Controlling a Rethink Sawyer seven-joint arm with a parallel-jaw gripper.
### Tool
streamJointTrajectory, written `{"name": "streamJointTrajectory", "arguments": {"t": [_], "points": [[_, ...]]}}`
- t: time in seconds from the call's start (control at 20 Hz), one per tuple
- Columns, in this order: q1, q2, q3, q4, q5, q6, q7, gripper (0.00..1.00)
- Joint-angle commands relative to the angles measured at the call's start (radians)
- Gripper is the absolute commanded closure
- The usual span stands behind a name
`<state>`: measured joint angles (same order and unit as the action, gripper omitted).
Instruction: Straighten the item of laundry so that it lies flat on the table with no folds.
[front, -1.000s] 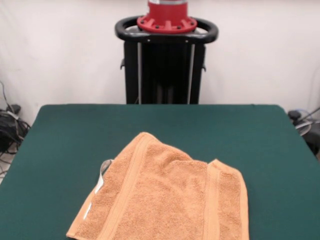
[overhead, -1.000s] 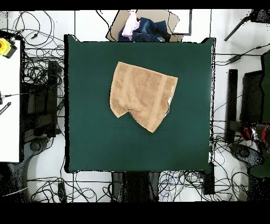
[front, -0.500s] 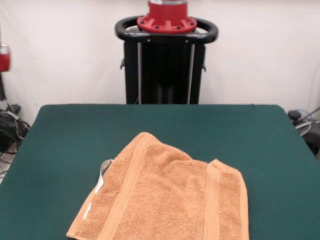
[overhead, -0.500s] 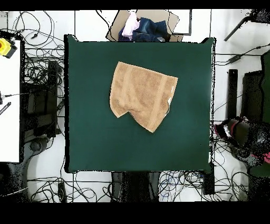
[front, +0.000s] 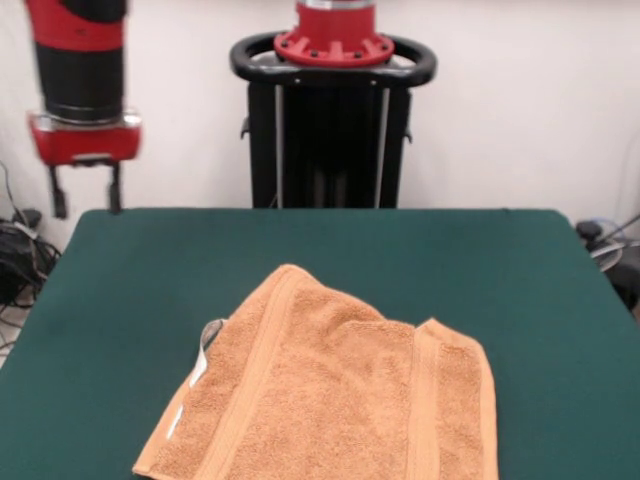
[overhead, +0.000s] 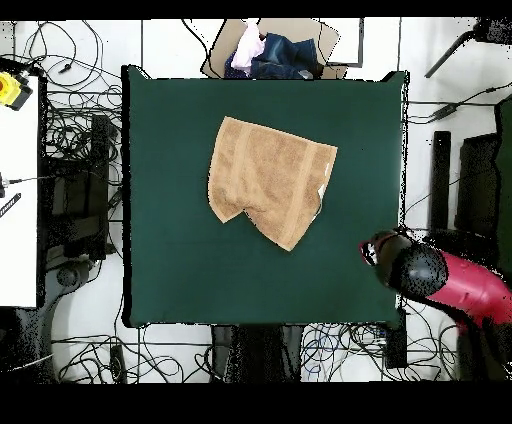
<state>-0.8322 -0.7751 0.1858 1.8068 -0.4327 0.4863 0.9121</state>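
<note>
Green felt covers the table (front: 520, 290). On it the towel (front: 330, 395) is seen folded and rumpled, its near edge cut off by the front view's lower border. Above the far corner the gripper (front: 85, 190) is held with fingers (front: 115, 187) parted, empty.

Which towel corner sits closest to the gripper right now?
The corner pointing toward the robot's base in the overhead view. It lies nearest the gripper, above the table; the towel's other corners are farther off.
</note>
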Motion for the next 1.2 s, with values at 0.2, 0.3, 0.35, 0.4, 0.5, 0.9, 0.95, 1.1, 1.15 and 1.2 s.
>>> {"name": "streamJointTrajectory", "arguments": {"t": [0.2,0.3,0.35,0.4,0.5,0.9,0.95,1.1,1.15,1.2], "points": [[0.213,0.045,-0.159,0.221,0.075,-0.192,0.504,0.00],[0.248,0.052,-0.169,0.235,0.093,-0.211,0.533,0.00],[0.263,0.053,-0.172,0.243,0.103,-0.218,0.545,0.00],[0.277,0.053,-0.175,0.251,0.110,-0.221,0.557,0.00],[0.311,0.055,-0.189,0.262,0.121,-0.232,0.583,0.00],[0.443,0.080,-0.239,0.292,0.166,-0.284,0.688,0.00],[0.460,0.085,-0.246,0.294,0.171,-0.290,0.701,0.00],[0.486,0.097,-0.255,0.300,0.188,-0.309,0.719,0.00],[0.498,0.110,-0.258,0.295,0.194,-0.316,0.726,0.00],[0.509,0.123,-0.261,0.290,0.200,-0.323,0.734,0.00]]}}
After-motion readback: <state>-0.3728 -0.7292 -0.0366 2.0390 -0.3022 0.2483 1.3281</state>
